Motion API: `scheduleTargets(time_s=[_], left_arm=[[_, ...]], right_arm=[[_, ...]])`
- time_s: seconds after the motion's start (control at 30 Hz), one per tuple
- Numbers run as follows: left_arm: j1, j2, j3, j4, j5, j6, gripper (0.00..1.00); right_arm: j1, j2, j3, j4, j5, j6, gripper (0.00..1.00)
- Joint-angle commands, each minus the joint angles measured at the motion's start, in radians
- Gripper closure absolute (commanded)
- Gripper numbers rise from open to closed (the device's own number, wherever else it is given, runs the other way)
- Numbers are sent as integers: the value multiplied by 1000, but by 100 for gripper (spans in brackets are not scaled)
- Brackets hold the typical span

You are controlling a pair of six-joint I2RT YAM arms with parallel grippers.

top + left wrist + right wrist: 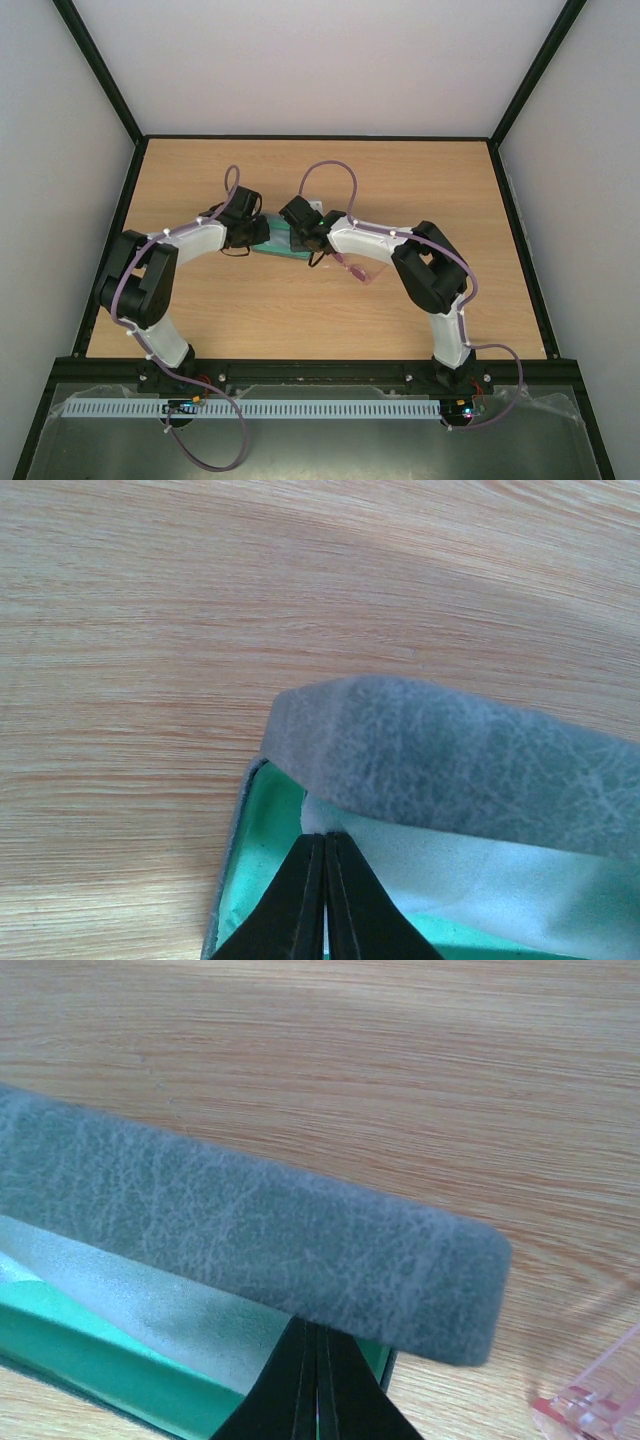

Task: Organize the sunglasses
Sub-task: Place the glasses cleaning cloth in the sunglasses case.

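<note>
Both grippers are down at the open case (pixel 280 246), and the sunglasses (pixel 357 270) are out on the counter (pixel 400 180).

The left gripper (pixel 323 842) has its fingers clenched tight, tips right at the edge of the pale cloth (pixel 450 870) that lies on the case's green lining. Whether it pinches that cloth, I can't tell. The right gripper (pixel 315 1338) is clenched too, its tips tucked under the case's grey lid (pixel 250 1240), which stands raised over the lining. What it holds, if anything, is hidden. The sunglasses sit just beside the case, on its right and a little nearer the arm bases, under the right forearm. The right wrist view catches only a clear pink corner of them (pixel 590 1400), apart from the case.
</note>
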Motion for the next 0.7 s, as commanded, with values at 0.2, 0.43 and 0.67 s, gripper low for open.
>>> scheduleTargets(time_s=[0.2, 0.43, 0.67], left_arm=[[11, 39, 8, 19, 12, 16, 98], [11, 42, -8, 29, 12, 14, 98], [12, 39, -13, 25, -3, 15, 98]], right_arm=[[-5, 30, 28, -9, -3, -7, 99], [-5, 32, 24, -13, 8, -7, 99], [-7, 28, 10, -16, 20, -5, 99]])
